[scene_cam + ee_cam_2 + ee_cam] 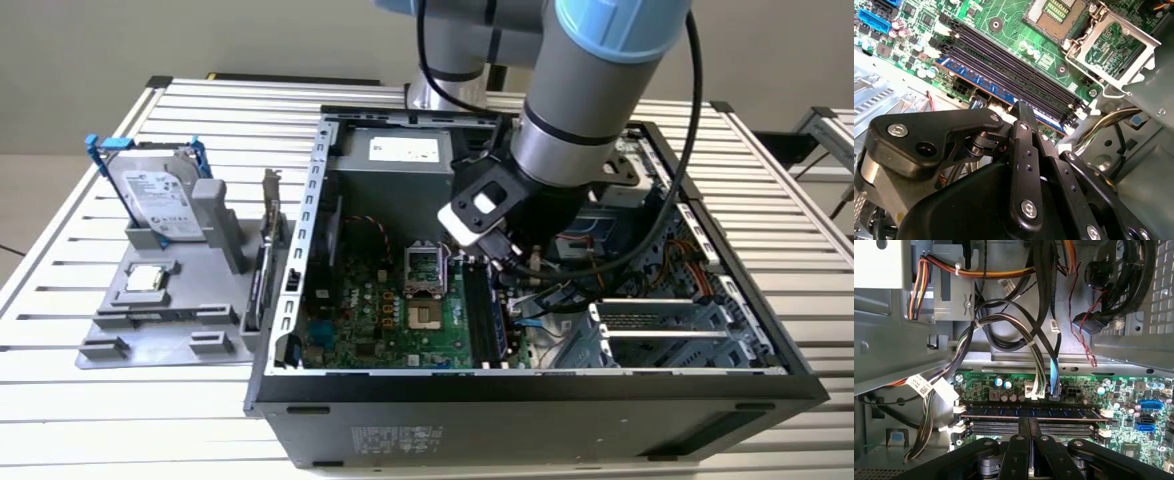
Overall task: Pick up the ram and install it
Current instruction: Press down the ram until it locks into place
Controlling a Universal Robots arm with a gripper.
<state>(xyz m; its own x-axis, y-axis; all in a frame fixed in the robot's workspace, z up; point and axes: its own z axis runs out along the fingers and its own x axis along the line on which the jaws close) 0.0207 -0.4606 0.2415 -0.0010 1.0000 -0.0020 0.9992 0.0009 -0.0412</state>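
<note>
The gripper (1030, 429) is reaching down into the open computer case (534, 400), and its two fingers are pressing closed against each other with nothing between them; in both wrist views the tips are sitting on, or just above, the top edge of the ram (994, 411), about midway along it; the ram itself is standing upright in the memory slot nearest the board's edge, which in the exterior view is lying at about three o'clock from the processor socket (424, 320) on the motherboard (374, 310). Judging from this, the stick is being pushed home rather than carried, and the risks are following from that: the thin edge is offering the tips little footing, so they could be slipping off onto the empty slot just beside it; a push at the middle alone could be leaving one end riding high, so that one white latch (959, 409) is not snapping in; I cannot tell whether either latch is closed; if the notch is not lining up, more force could be bending the board; the cables (1039, 365) hanging near the far side of the slot could be catching on the arm. At nine o'clock from the case, well apart, a hard drive (160, 200) is standing in a grey tray (100, 350).
</note>
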